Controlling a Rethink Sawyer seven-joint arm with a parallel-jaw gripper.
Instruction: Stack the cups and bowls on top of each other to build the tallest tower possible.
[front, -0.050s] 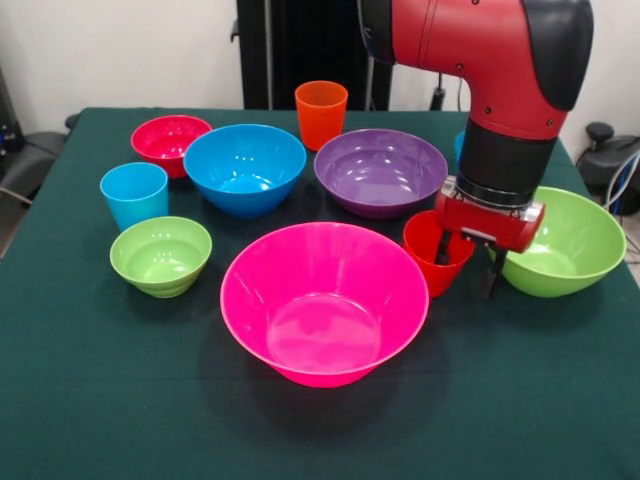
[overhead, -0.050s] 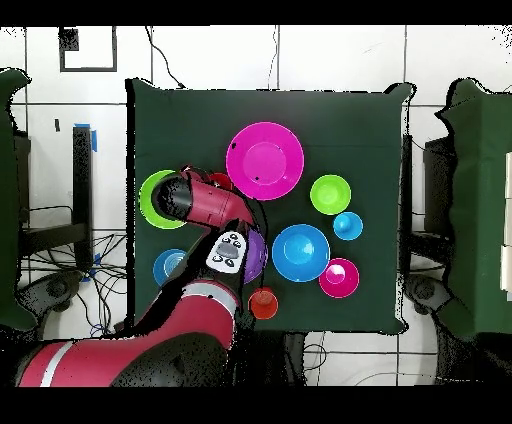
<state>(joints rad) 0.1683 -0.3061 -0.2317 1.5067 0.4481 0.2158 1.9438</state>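
Observation:
My gripper (front, -0.050s: 466, 279) hangs open over the red cup (front, -0.050s: 428, 262), with one finger inside it and the other outside its right wall. The red cup stands upright between the hot pink bowl (front, -0.050s: 325, 305) and the large lime green bowl (front, -0.050s: 570, 245). Behind them sit the purple bowl (front, -0.050s: 380, 172), a blue bowl (front, -0.050s: 245, 168), the small crimson bowl (front, -0.050s: 168, 140) and the orange cup (front, -0.050s: 321, 112). At the left are the light blue cup (front, -0.050s: 135, 194) and a small lime green bowl (front, -0.050s: 161, 256). No tower shows; every piece stands alone. In the overhead view the arm (overhead, -0.050s: 205, 205) hides the gripper.
A second blue bowl (overhead, -0.050s: 170, 266) lies partly behind the arm. The dark green cloth (front, -0.050s: 120, 400) covers the table, with bare cloth along the front edge. Dark chairs (overhead, -0.050s: 480, 140) stand off both sides of the table.

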